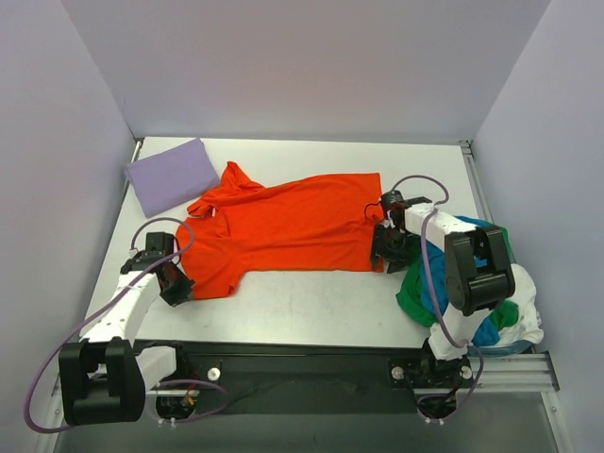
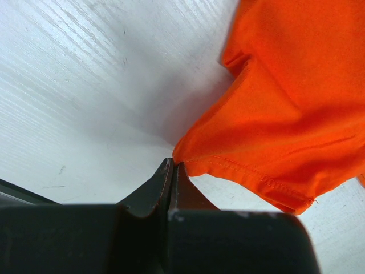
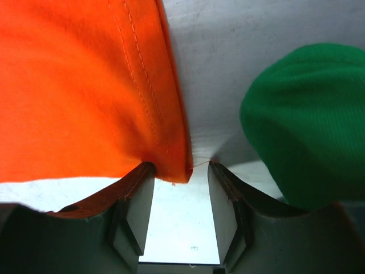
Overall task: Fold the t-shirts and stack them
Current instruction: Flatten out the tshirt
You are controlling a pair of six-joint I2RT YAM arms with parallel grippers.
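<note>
Pinching the orange-red t-shirt (image 1: 293, 222) by its near-left corner, your left fingers (image 2: 153, 189) are clenched. Your right fingers (image 3: 138, 212), parted, straddle its right hem corner, green t-shirt (image 3: 302, 125) just beside; bare desk (image 1: 311, 302) lies nearer.

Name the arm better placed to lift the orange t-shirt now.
Left. The left jaws are shut on a corner of the orange t-shirt; the right jaws stand open astride its hem corner, gripping nothing.

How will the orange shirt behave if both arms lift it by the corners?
Probably floppy: the orange shirt lies flat with creases, so its middle should sag. It looks thin and light, so the left gripper, pinching one corner at its tips, may hold. The right gripper stands open around the hem corner, so that side would likely stay down.
</note>
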